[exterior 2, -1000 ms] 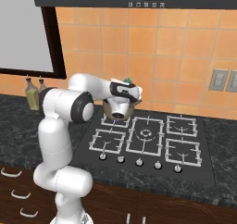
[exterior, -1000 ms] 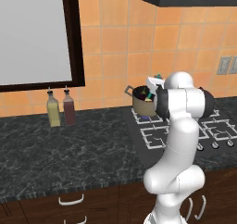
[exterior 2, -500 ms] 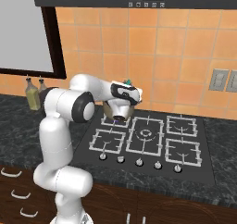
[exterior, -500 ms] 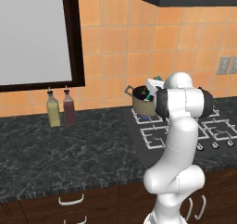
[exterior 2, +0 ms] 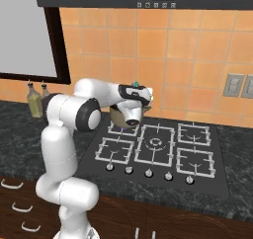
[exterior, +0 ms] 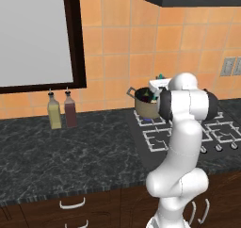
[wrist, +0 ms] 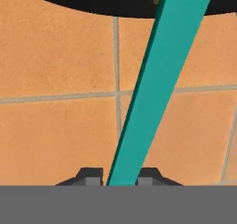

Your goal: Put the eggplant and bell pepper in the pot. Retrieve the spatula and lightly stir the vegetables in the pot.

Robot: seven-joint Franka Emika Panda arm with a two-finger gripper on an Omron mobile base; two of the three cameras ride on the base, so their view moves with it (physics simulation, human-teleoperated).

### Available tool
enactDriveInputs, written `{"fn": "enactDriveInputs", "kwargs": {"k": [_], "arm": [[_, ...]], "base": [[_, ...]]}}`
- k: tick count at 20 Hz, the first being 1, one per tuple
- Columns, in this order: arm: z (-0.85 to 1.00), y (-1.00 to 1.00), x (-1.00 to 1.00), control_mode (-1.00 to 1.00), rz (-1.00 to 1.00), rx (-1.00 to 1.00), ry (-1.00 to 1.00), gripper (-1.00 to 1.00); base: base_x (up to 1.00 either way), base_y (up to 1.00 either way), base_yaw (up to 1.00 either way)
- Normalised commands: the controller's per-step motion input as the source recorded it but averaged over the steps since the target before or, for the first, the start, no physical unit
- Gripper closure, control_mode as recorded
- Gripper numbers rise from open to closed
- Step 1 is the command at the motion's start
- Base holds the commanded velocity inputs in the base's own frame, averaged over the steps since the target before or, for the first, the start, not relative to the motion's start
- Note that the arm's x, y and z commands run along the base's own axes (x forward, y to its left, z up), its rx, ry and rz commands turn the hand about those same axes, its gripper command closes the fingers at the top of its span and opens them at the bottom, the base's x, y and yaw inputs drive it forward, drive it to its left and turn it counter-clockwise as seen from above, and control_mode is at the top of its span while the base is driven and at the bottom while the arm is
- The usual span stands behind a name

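Teal handle: I am seeing the spatula [wrist: 159, 84] running up between my fingers [wrist: 119, 177] in the hand view, its far end reaching the dark pot mouth at the top.
Fingers: they are sitting close on either side of the spatula handle, nearly together, clamped on it as far as I can judge.
Pot: the pot [exterior: 147, 102] is standing on the rear left burner of the hob [exterior 2: 158, 149], near the tiled wall; my hand is hovering right over it.
Vegetables: something small and dark is showing at the pot rim; I cannot tell which vegetable.
Risk: I am judging the grip light; if it slackens, the spatula could slide or tip out. Stirring hard could shove the pot off its grate.
Table: dark speckled stone is stretching left, carrying two bottles [exterior: 62, 110] at its back edge.
Room: orange tiles, a dark-framed window and a hood above.
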Motion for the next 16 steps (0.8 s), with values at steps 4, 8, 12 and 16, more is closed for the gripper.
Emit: {"fn": "enactDriveInputs", "kwargs": {"k": [4, 8, 12, 16], "arm": [[0.27, 0.01, 0.0, -1.0, 0.02, -0.18, -0.03, 1.0], [0.03, 0.29, 0.13, -1.0, 0.13, -0.1, -0.16, 1.0], [0.0, 0.47, 0.02, -1.0, 0.14, -0.01, -0.37, 1.0], [0.01, 0.26, -0.19, -1.0, 0.01, 0.0, -0.14, 1.0]], "base": [[0.0, 0.0, 0.0], [0.0, 0.0, 0.0], [0.0, 0.0, 0.0], [0.0, 0.0, 0.0]]}}
